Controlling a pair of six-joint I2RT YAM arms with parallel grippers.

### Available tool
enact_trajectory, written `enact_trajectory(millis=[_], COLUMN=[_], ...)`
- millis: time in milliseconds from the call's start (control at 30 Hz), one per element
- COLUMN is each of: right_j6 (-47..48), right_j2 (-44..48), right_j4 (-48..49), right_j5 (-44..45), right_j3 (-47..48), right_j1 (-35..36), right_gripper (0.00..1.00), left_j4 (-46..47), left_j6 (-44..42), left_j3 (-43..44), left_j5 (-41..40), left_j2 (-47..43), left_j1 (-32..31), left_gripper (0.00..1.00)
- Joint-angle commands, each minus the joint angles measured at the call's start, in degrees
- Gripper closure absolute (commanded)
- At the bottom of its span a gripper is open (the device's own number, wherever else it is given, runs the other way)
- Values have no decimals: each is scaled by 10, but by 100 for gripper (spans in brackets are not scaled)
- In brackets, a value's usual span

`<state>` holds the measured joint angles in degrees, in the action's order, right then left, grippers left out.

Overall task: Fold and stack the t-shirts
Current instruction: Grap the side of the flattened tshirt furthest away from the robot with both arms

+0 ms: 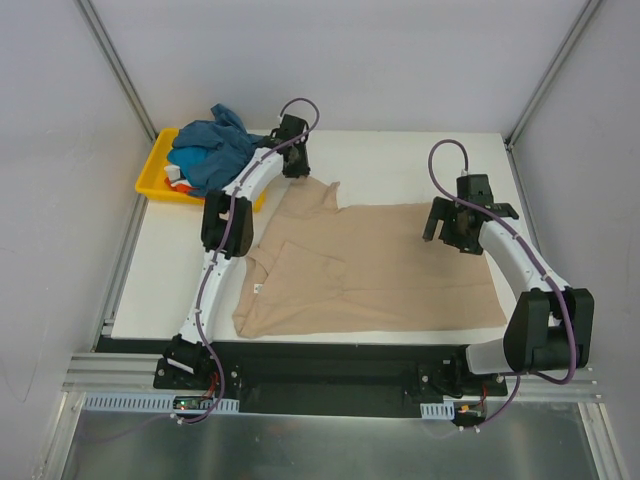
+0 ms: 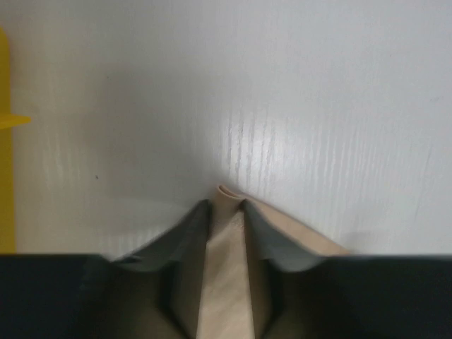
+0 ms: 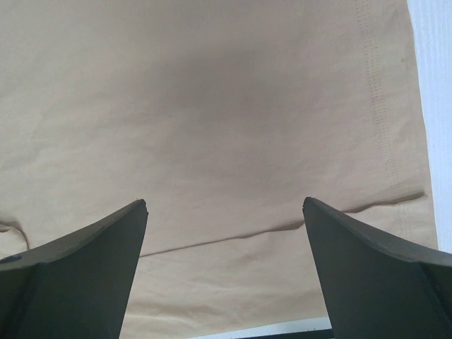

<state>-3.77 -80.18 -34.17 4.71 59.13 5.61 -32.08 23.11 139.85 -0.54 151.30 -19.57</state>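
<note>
Beige-tan cloth t-shirt (image 1: 370, 270) was pinched by left claw (image 2: 226, 205); right claw (image 3: 224, 206) gaped wide, empty; shallow yellow plastic tray (image 1: 150, 180) held teal-blue cloth t-shirt (image 1: 215, 150).

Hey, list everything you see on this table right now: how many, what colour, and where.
beige t-shirt: one, beige-tan, spread across the middle of the table
neck label: one, white, on the beige t-shirt's near left part
teal-blue t-shirt: one, teal-blue, heaped in the tray
other cloth: count unclear, white and orange-red, peeking out beside the teal-blue t-shirt in the tray
tray: one, yellow, far left corner of the table
table: one, white
left fingers: two, dark, shut on a far edge of the beige t-shirt
right fingers: two, dark, open above the beige t-shirt's right part
</note>
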Motion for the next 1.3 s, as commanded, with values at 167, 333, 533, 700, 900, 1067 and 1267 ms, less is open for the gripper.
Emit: enact_trajectory(millis=[167, 333, 533, 700, 900, 1067, 1267], right_j6=[9, -25, -41, -47, -27, 1, 16], right_j2=[12, -34, -167, -304, -440, -514, -575], right_j4=[-14, -37, -75, -125, -157, -157, -156], right_j5=[14, 20, 28, 86, 97, 84, 79], right_j3=[1, 67, 196, 359, 515, 591, 646], right_j1=[-11, -45, -81, -90, -103, -109, -117], right_gripper=[3, 3, 3, 3, 13, 20, 20], left_j4=[-38, -32, -5, 30, 47, 54, 59], left_j6=[-22, -55, -87, -119, -144, -158, -158], left_j3=[-14, -18, -58, -120, -179, -215, -261], left_j5=[-7, -36, -3, 33, 23, 36, 51], left_j2=[-13, -50, -115, -168, -216, -246, -272], left_j1=[-8, -13, -16, -27, -37, -41, -46], left_gripper=[100, 100, 100, 100, 100, 100, 100])
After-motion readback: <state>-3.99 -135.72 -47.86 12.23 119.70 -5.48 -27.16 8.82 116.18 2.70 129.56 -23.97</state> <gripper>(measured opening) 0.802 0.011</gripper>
